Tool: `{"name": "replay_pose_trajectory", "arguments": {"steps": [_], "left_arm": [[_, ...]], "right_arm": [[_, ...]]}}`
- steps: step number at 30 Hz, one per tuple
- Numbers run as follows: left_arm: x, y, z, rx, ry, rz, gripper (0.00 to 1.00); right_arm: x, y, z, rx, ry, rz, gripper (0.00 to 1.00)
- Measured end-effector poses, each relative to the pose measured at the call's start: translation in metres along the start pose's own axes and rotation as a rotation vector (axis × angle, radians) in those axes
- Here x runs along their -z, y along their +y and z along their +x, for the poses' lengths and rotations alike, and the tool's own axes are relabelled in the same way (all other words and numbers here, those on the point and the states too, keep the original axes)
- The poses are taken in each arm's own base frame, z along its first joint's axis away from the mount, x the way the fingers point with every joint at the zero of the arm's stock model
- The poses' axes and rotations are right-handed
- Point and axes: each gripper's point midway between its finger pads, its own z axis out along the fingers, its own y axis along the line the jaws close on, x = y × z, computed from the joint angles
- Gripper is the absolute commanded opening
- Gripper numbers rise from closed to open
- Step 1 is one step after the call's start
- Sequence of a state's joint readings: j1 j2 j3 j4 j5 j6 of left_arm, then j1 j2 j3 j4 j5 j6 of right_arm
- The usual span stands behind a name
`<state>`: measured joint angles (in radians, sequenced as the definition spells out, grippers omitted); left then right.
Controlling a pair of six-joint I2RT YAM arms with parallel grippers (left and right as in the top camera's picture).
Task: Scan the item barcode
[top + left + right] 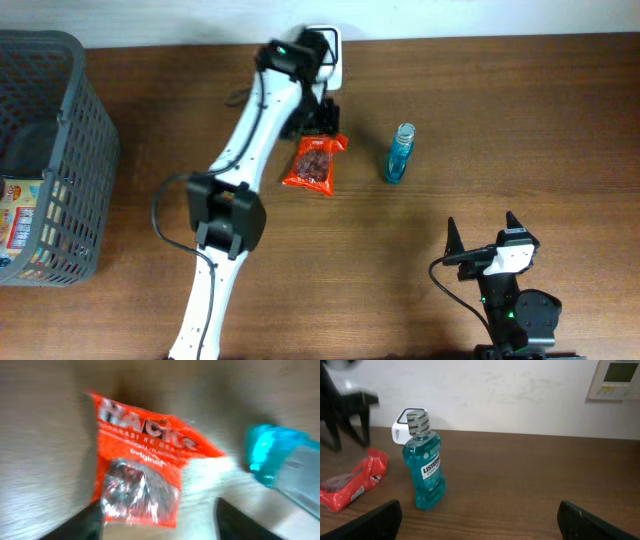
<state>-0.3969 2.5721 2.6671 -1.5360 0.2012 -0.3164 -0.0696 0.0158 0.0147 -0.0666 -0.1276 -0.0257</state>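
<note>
The red plastic snack packet [311,165] is laid flat on the brown wooden table [540,110], branded face up, near the upright teal clear-plastic mouthwash bottle [400,153]. The left gripper [320,128] is positioned over the packet's far end with its jaws apart. Nothing is clamped, and the packet is seen ahead of the spread fingers [87,522] in the left wrist view. No barcode is shown on the upward face, so a regrip and turn are judged necessary before presentation to the white box-shaped scanner unit [328,45] just behind. The right gripper [481,225] is held near the front edge, wide apart and empty, presumably to leave the work area unobstructed.
</note>
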Motion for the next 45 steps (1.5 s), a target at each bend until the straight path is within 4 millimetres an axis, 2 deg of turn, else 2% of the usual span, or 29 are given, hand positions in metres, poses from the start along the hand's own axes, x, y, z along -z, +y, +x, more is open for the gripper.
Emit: {"name": "replay_pose_trajectory", "arguments": {"steps": [1,2,5,7,9,12,13,17,19,21,27,31,33,36,39,41,45], "left_arm": [[0.024,0.0,-0.009,0.001,-0.059,0.016,0.1],[0.048,0.001,-0.016,0.009,-0.116,0.031,0.01],[0.098,0.013,-0.024,0.025,-0.235,0.026,0.0],[0.106,0.02,-0.024,0.033,-0.253,0.003,0.0],[0.096,0.02,-0.021,0.032,-0.222,-0.019,0.0],[0.07,0.015,-0.012,0.019,-0.147,-0.043,0.0],[0.047,0.011,-0.005,0.008,-0.087,-0.06,0.0],[-0.024,0.003,0.009,-0.021,0.049,-0.101,0.0],[-0.052,-0.002,0.009,-0.037,0.062,-0.102,0.0],[-0.067,-0.007,0.006,-0.05,0.055,-0.094,0.0],[-0.074,-0.017,-0.019,-0.067,-0.042,-0.05,0.0],[-0.067,-0.013,-0.015,-0.057,-0.023,-0.059,0.0],[-0.05,-0.009,-0.016,-0.039,-0.03,-0.058,0.0],[-0.007,-0.002,-0.03,0.021,-0.109,-0.035,0.0],[0.015,0.002,-0.037,0.058,-0.154,-0.005,0.0],[0.013,-0.001,-0.033,0.062,-0.133,0.011,0.0],[-0.023,-0.012,-0.004,0.054,0.007,-0.006,0.0]], "right_arm": [[0.0,0.0,0.0,0.0,0.0,0.0,0.98],[0.0,0.0,0.0,0.001,0.0,0.0,0.98],[0.0,0.0,0.0,0.001,0.0,0.0,0.98],[0.0,0.0,0.0,0.001,0.0,0.0,0.98],[0.0,0.0,0.0,0.001,0.0,0.0,0.98],[0.0,0.0,0.0,0.0,0.0,0.0,0.98],[0.0,0.0,0.0,0.001,0.0,0.0,0.98],[0.0,0.0,0.0,0.001,0.0,0.0,0.99],[0.0,0.0,0.0,0.0,0.0,0.0,0.98],[0.0,0.0,0.0,0.001,0.0,0.0,0.98],[0.0,0.0,0.0,0.001,0.0,0.0,0.98],[0.0,0.0,0.0,0.001,0.0,0.0,0.98],[0.0,0.0,0.0,0.0,0.0,0.0,0.98],[0.0,0.0,0.0,0.0,0.0,0.0,0.98],[0.0,0.0,0.0,0.0,0.0,0.0,0.98],[0.0,0.0,0.0,0.001,0.0,0.0,0.98],[0.0,0.0,0.0,0.001,0.0,0.0,0.98]]}}
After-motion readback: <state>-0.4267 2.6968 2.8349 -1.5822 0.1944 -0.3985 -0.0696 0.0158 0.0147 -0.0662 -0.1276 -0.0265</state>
